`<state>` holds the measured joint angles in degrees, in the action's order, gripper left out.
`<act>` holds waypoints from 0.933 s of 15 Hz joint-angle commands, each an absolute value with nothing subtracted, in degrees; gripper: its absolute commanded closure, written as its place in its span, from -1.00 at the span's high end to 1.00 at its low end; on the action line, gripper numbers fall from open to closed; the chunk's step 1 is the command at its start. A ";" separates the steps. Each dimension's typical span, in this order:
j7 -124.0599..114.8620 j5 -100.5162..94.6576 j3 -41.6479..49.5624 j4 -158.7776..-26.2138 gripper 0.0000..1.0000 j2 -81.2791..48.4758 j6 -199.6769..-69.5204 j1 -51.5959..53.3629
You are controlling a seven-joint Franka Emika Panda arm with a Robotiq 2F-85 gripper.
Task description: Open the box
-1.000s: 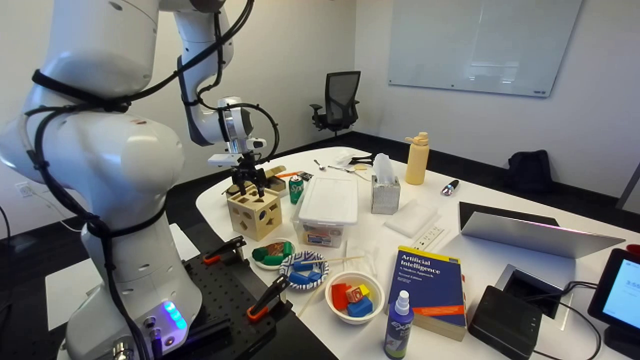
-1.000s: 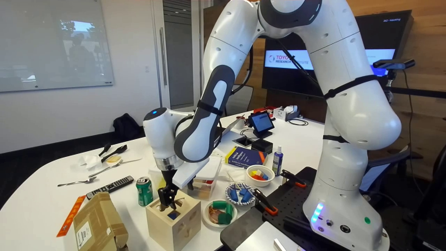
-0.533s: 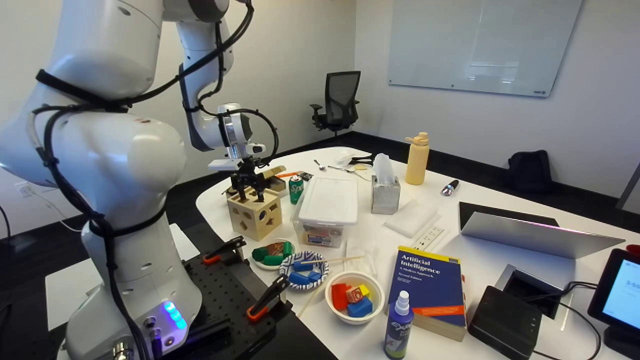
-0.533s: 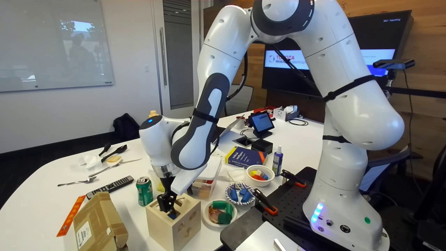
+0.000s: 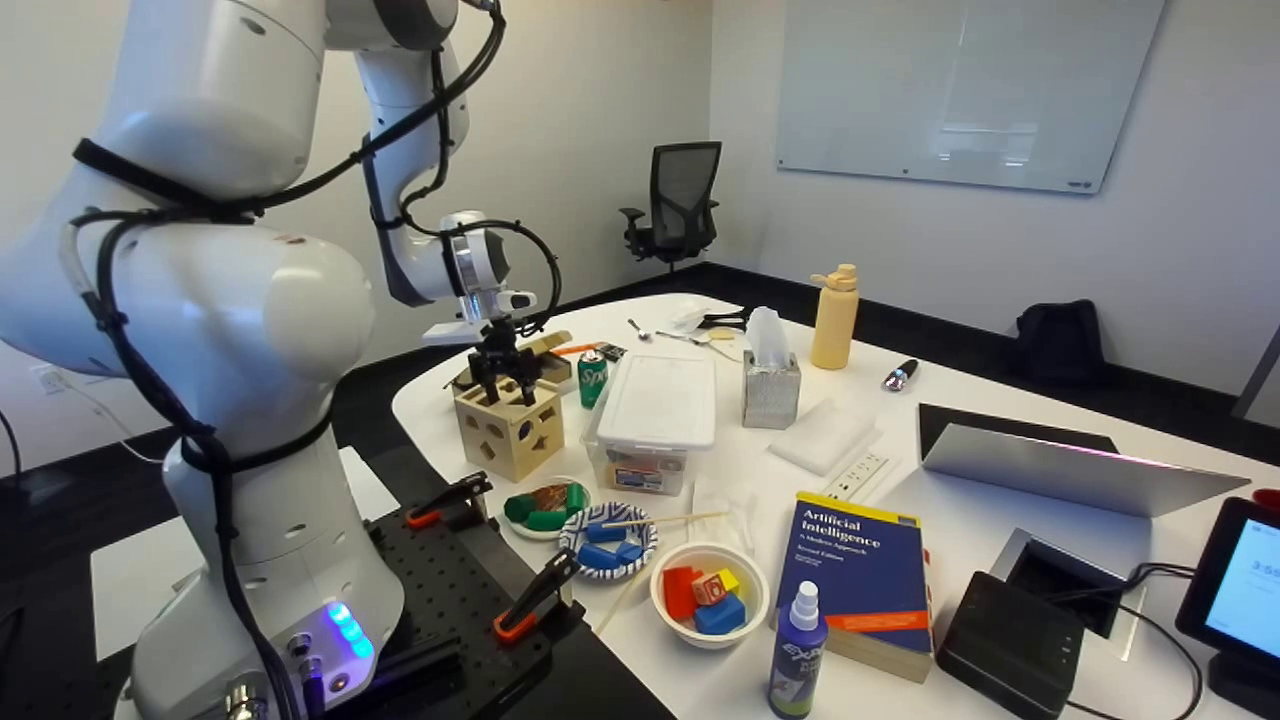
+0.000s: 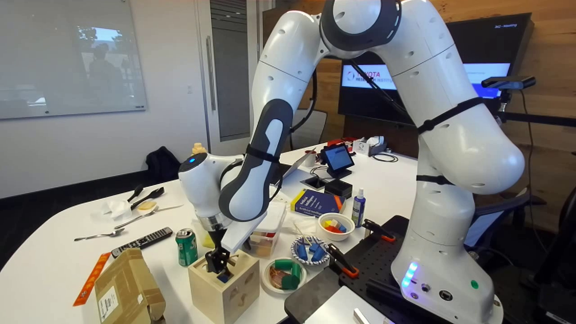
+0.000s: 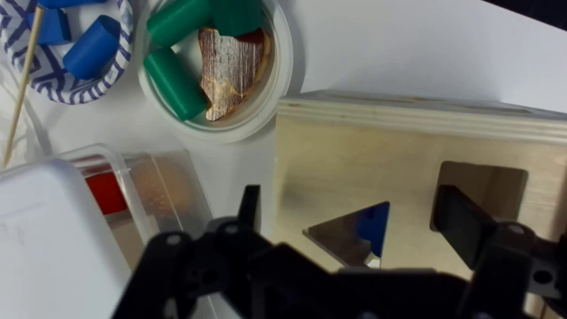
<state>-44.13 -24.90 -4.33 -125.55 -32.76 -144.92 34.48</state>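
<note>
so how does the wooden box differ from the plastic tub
The wooden box is tan with shaped cut-outs; the plastic tub is see-through under a white lid. The wooden box is roughly cubic, the plastic tub oblong. The open pincer is at the wooden box, not the plastic tub. Both stand on the table with something coloured inside.
</note>
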 commanded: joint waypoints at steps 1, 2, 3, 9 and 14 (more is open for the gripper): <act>-44.35 -24.79 -2.97 -124.12 1.00 -32.90 -141.59 36.21; -44.56 -25.01 -2.72 -124.06 1.00 -32.95 -141.19 36.40; -44.52 -24.92 -2.70 -124.03 1.00 -32.84 -140.61 36.43; -45.13 -25.18 -2.10 -124.60 1.00 -32.64 -140.29 36.31; -45.62 -25.46 -1.40 -125.35 1.00 -32.35 -140.80 36.17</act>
<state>-44.29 -24.91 -2.59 -125.14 -32.83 -142.09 35.16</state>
